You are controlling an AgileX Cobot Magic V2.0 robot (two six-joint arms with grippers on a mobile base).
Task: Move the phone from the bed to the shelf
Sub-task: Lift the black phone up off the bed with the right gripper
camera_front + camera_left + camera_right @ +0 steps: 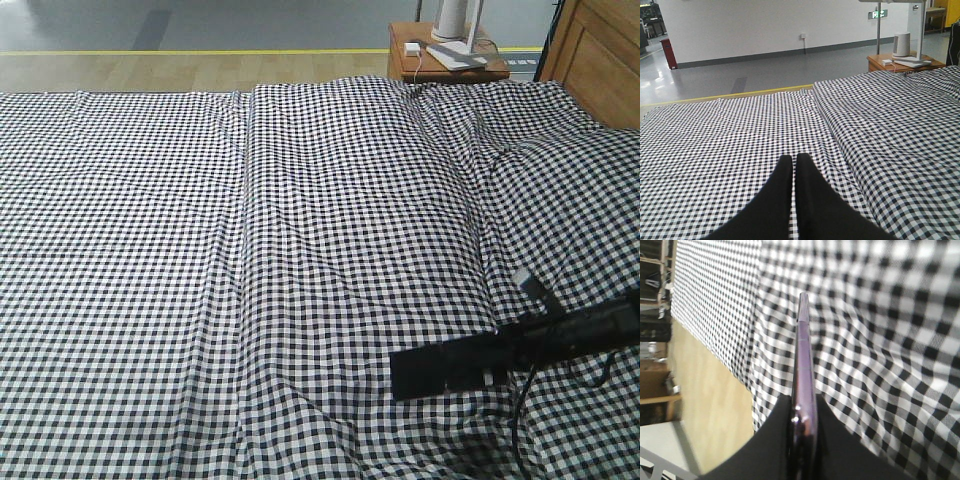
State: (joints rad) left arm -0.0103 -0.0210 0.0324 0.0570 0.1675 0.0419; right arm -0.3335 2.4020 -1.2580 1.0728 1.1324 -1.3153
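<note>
The phone is a thin dark slab held just above the bed at the front right. My right gripper is shut on it, the arm reaching in from the right. In the right wrist view the phone shows edge-on, pinkish-purple, clamped between the two black fingers of the gripper, with the checked sheet behind. My left gripper hovers over the bed, shut with nothing between its fingers. A wooden shelf with things on it shows at the left edge of the right wrist view.
A small brown side table with a white appliance and charger stands behind the bed's far right corner, next to a wooden headboard. Grey floor with a yellow line lies beyond. Pale wooden boards show at the right wrist view's left edge.
</note>
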